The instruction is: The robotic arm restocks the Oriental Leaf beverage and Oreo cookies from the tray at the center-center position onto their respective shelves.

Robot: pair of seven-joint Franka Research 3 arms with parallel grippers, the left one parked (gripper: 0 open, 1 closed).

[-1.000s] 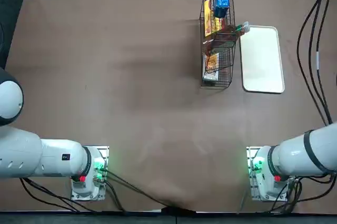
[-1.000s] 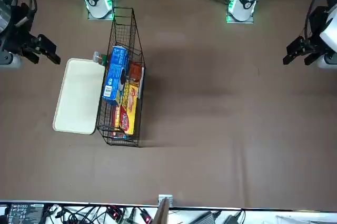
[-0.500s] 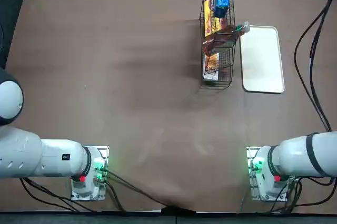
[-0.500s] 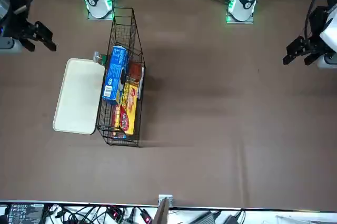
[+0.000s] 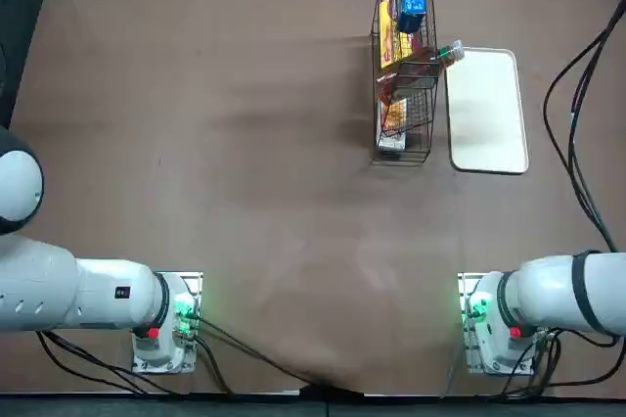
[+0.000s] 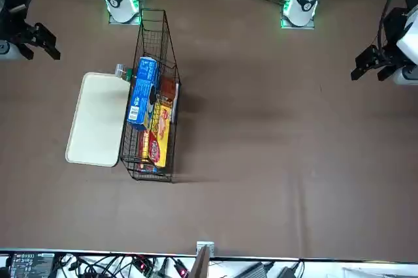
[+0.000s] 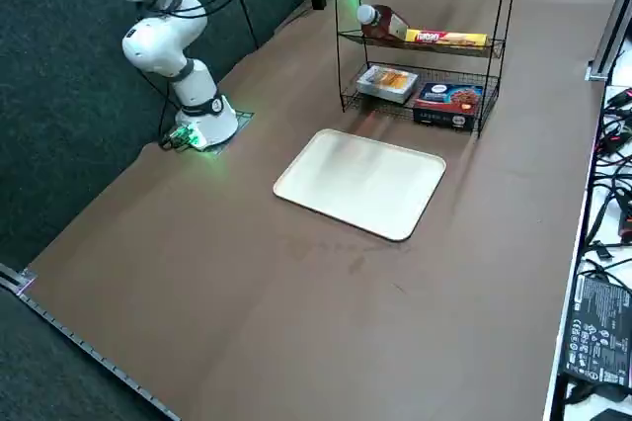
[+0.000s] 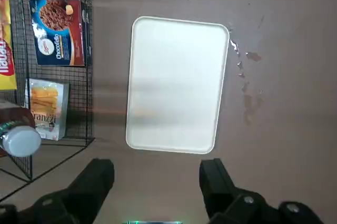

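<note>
From my remote seat I saw the brown tabletop (image 5: 264, 241) bearing the black wire rack (image 7: 499, 55) and, just beside it, the bare cream-white tray (image 7: 360, 184) lying flat, with a few small wet-looking spots (image 8: 253, 103) near the tray.

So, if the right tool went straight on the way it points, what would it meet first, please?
Probably the empty tray; the open right tool hangs above the table, facing it, though depth is unclear.
</note>
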